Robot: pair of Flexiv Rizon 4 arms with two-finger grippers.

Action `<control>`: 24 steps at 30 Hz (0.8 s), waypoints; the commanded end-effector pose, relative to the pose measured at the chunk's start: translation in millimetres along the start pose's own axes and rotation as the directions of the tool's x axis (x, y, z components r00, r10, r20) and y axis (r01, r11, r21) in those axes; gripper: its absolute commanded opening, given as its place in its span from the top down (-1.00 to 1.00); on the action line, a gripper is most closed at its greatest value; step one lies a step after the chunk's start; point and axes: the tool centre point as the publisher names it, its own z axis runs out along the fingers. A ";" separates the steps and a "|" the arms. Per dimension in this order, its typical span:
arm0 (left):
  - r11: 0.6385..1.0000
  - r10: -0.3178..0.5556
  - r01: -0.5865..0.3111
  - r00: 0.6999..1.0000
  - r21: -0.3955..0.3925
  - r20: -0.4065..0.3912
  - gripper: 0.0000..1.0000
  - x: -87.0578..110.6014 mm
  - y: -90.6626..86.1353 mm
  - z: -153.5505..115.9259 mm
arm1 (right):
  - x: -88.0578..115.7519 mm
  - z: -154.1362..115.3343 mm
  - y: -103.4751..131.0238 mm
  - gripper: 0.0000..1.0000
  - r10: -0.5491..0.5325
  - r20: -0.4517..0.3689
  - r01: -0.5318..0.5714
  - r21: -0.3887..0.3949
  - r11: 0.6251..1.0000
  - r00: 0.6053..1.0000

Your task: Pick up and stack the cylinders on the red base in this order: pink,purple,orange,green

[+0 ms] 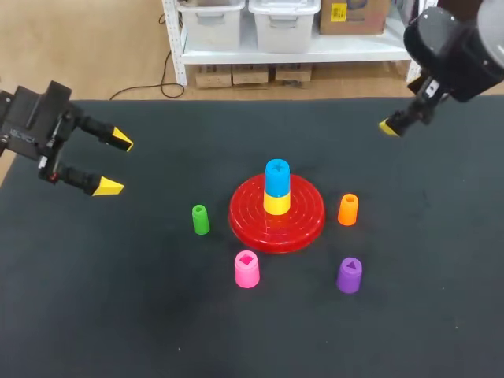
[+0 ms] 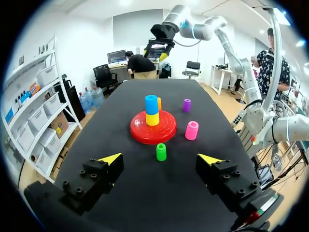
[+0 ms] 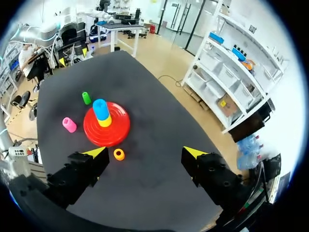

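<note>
The black surface (image 1: 94, 315) carries everything, and neither arm is on a piece. The left fingers (image 1: 106, 187) hang at about 10 o'clock from the red base (image 1: 303, 227), well apart from it, spread wide and holding nothing. The right fingers (image 3: 95, 153) are out at about 2 o'clock, also wide open and empty in their own wrist view, though the head view shows only one yellow tip. The base sits near the middle of the surface with a yellow cylinder (image 1: 276, 205) standing upright at its centre and a blue cylinder (image 1: 277, 176) on top of that. None of the four named pieces is stacked, so I judge the task to be at its very first step, fetching the pink one. The pink cylinder (image 1: 246, 269) stands upright near the base at about 7 o'clock, apart from its rim. The purple cylinder (image 1: 350, 276) is at about 4 o'clock, the orange cylinder (image 1: 348, 209) just beside the rim at 3 o'clock, and the green cylinder (image 1: 201, 220) near the rim at 9 o'clock. The left arm looks the better placed for the pink piece. It would need to travel toward 7 o'clock, come down with a finger on either side, close, lift, and seat it squarely on the blue top.
</note>
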 end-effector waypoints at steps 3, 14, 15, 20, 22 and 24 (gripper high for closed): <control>1.000 0.001 -0.001 1.000 0.002 0.000 -1.00 0.7 1.0 0.0 | -8.0 -7.9 10.2 -1.00 -0.052 -0.012 0.052 0.010 0.999 0.999; 1.000 0.001 -0.001 1.000 0.002 0.000 -1.00 0.7 1.0 0.0 | -9.0 -23.2 73.1 -1.00 -0.128 -0.066 0.110 -0.224 0.968 0.990; 1.000 0.001 -0.001 1.000 0.002 0.000 -1.00 0.7 1.0 0.0 | -7.8 -22.7 79.8 -1.00 -0.142 -0.072 0.123 -0.229 0.966 0.987; 1.000 0.001 -0.001 1.000 0.002 0.000 -1.00 0.7 1.0 0.0 | -5.0 -14.4 123.1 -1.00 -0.277 -0.107 0.235 -0.298 0.925 0.955; 1.000 0.001 -0.001 1.000 0.002 0.000 -1.00 0.7 1.0 0.0 | -4.2 -5.5 138.6 -1.00 -0.320 -0.114 0.275 -0.300 0.914 0.940; 1.000 0.001 -0.001 1.000 0.002 0.000 -1.00 0.7 1.0 0.0 | -4.0 4.0 150.0 -1.00 -0.352 -0.124 0.303 -0.304 0.903 0.928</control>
